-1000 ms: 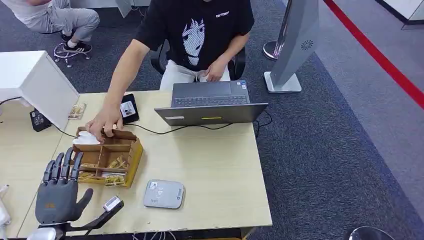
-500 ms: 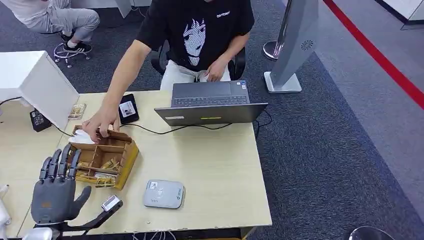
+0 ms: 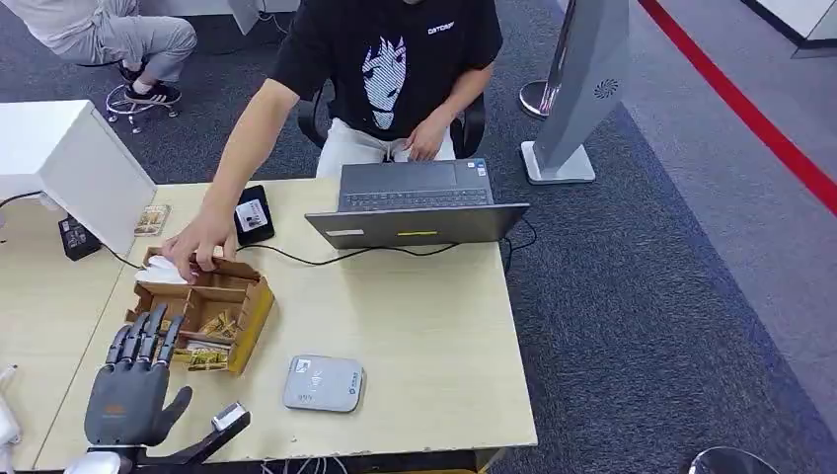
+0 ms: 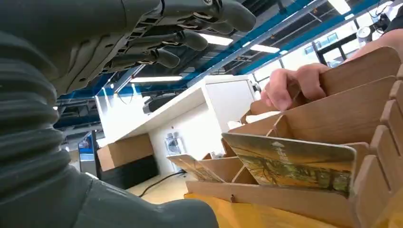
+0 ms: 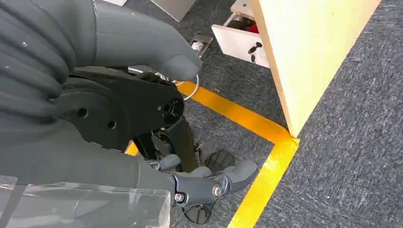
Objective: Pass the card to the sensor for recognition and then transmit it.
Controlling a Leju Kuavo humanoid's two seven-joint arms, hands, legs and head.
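A wooden card box (image 3: 205,308) with several slots stands on the table's left side, and patterned cards (image 3: 219,324) stand in its slots. My left hand (image 3: 128,393) hovers just in front of the box with its fingers spread and nothing in it. In the left wrist view one card (image 4: 294,161) stands upright in a near slot of the wooden card box (image 4: 342,114), below my fingers (image 4: 190,38). The grey sensor pad (image 3: 324,383) lies flat to the right of the box. My right hand (image 5: 142,118) hangs beside the table over the floor, empty, thumb and fingers apart.
A person seated across the table rests a hand (image 3: 197,242) on the box's far end, seen in the left wrist view as fingers (image 4: 290,85). An open laptop (image 3: 415,202), a black device (image 3: 254,214) and a white case (image 3: 69,163) stand at the back. Bare tabletop (image 3: 424,316) lies right of the sensor.
The person slid the box a little to the left. My left hand drew back slightly toward the table's near edge and shifted right, still empty.
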